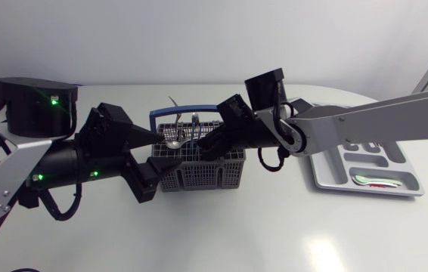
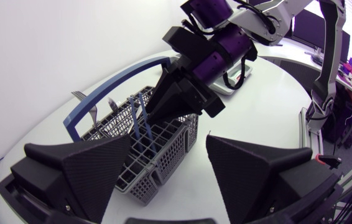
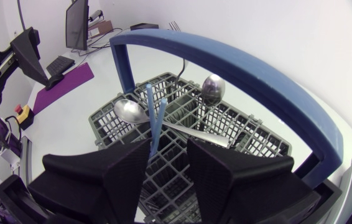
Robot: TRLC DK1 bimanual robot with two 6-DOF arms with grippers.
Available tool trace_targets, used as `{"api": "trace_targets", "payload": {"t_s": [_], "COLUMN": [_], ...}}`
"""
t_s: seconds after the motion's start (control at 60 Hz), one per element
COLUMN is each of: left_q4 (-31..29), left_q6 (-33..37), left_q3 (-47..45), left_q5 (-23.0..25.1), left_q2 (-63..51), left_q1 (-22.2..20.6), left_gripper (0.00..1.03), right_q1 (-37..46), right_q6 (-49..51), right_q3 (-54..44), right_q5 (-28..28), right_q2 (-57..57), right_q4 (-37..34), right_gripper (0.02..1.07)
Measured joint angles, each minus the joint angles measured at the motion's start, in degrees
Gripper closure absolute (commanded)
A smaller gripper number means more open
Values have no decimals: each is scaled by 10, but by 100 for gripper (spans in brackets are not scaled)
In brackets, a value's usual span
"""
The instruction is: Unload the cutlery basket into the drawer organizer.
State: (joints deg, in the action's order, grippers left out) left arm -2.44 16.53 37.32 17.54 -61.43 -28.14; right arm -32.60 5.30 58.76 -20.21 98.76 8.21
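Cutlery basket (image 3: pixel 260 134) just beneath right gripper (image 3: pixel 168 152)

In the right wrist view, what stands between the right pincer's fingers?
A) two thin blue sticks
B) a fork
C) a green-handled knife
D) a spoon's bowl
A: two thin blue sticks rise between the fingers of the right pincer over the cutlery basket, while a spoon lies farther ahead in the basket.
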Motion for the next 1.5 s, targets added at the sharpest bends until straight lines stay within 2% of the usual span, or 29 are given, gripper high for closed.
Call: {"api": "trace_targets", "payload": {"t_s": [0.317, 0.833, 1.117, 1.333, 1.5], "left_q4": [0, 0, 11, 12, 15], "left_q6": [0, 0, 0, 0, 0], "left_q3": [0, 0, -1, -1, -1], "left_q5": [0, 0, 0, 0, 0], "left_q2": [0, 0, -7, -15, -16], "left_q1": [0, 0, 0, -1, -1], "left_gripper": [14, 14, 14, 14, 14], "right_q1": [-22, -63, -64, -67, -67], "right_q6": [-11, -47, -64, -66, -66], "right_q3": [-15, -12, -4, 3, 9], "right_q5": [39, 126, 133, 137, 143], "right_q2": [-51, -24, -13, -9, -5], "right_q4": [-12, -31, -27, -22, -20], "right_gripper": [56, 56, 57, 67, 83]}}
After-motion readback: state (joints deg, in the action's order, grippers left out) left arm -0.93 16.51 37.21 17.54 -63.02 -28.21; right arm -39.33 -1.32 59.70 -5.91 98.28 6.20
